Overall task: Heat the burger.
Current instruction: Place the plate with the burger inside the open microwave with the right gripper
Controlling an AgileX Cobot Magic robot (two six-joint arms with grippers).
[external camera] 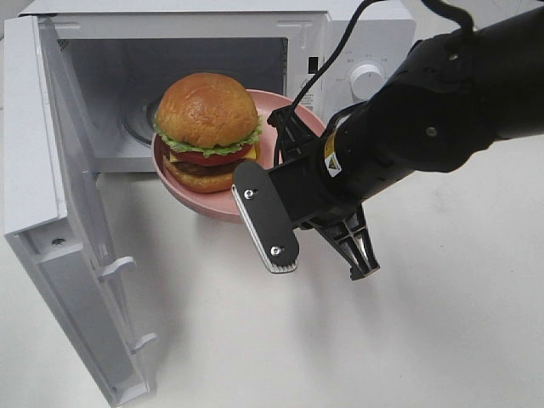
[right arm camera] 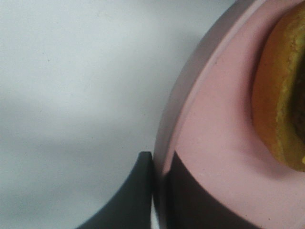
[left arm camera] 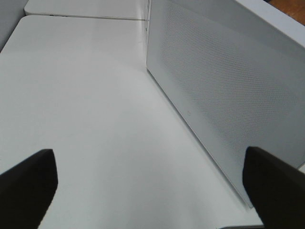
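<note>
The microwave [external camera: 212, 34] stands open, and its cavity lip or door [external camera: 51, 170] could catch the pink plate [external camera: 223, 204], which is held at the mouth. The right end effector [external camera: 285, 140] pinches only the plate's rim. I judge that grip could tilt and slide the tall burger [external camera: 206, 127] off. The left end effector [left arm camera: 150, 191] gapes empty. The arm's yellow sticker [external camera: 331, 161] and the panel marks are unreadable.

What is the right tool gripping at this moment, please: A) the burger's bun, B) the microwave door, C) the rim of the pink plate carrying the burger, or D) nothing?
C: the right wrist view shows the right tool pinching the pink plate at its rim, the burger sitting on it.
</note>
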